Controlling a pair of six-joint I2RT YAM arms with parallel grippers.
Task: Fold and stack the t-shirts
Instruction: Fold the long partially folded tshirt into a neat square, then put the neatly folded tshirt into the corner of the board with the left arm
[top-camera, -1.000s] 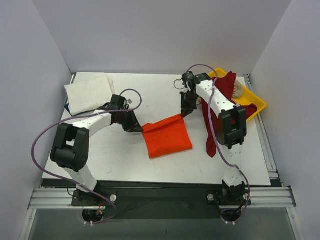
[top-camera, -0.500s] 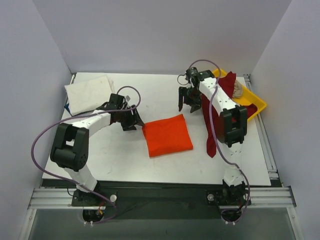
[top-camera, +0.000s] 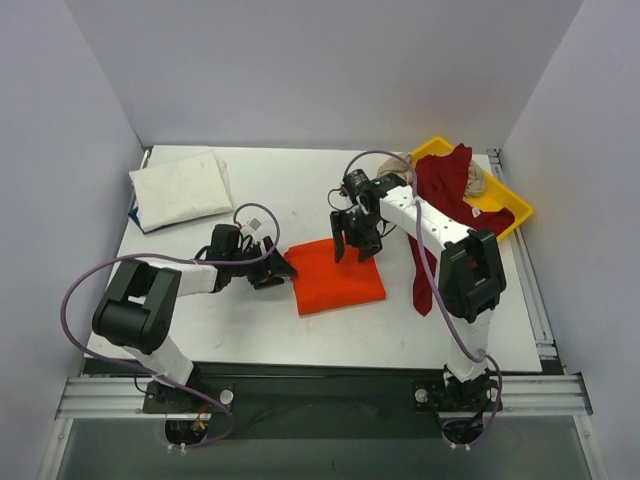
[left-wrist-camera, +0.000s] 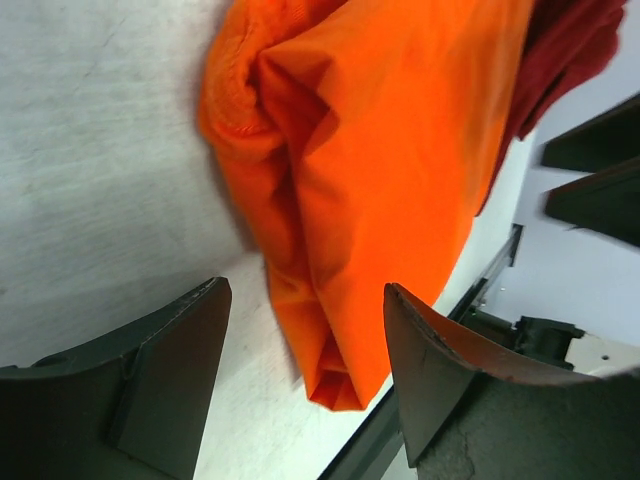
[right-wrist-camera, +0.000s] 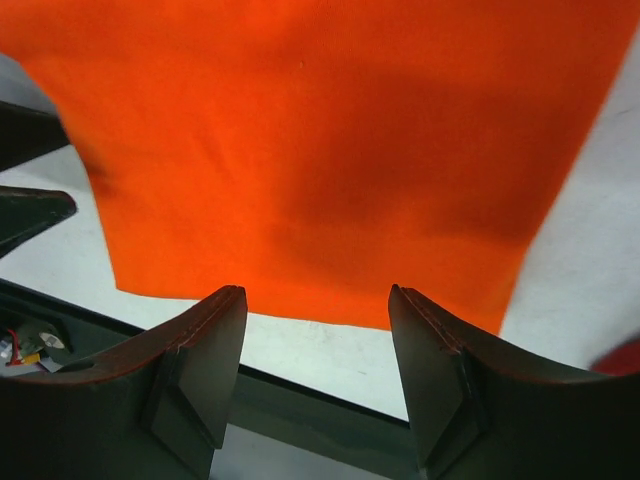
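Note:
A bright orange t-shirt (top-camera: 337, 275) lies folded flat in the middle of the table. My left gripper (top-camera: 279, 269) sits low at the shirt's left edge, open, and the folded edge (left-wrist-camera: 330, 300) lies between its jaws without being touched. My right gripper (top-camera: 351, 241) hangs open over the shirt's far edge, with the orange cloth (right-wrist-camera: 330, 150) spread below it and nothing held. A white t-shirt (top-camera: 180, 188) lies folded at the back left. A dark red t-shirt (top-camera: 440, 185) spills out of the tray. A beige t-shirt (top-camera: 475, 180) shows inside the tray.
A yellow tray (top-camera: 508, 203) stands at the back right corner. A long dark red strip (top-camera: 422, 285) of the shirt trails over the table toward the near edge, right of the orange shirt. Something blue (top-camera: 133, 213) peeks out under the white shirt.
Both grippers have opened and let go of the orange t-shirt, which now lies flat. The right gripper has swung left over the shirt. The left gripper has dropped low beside it.

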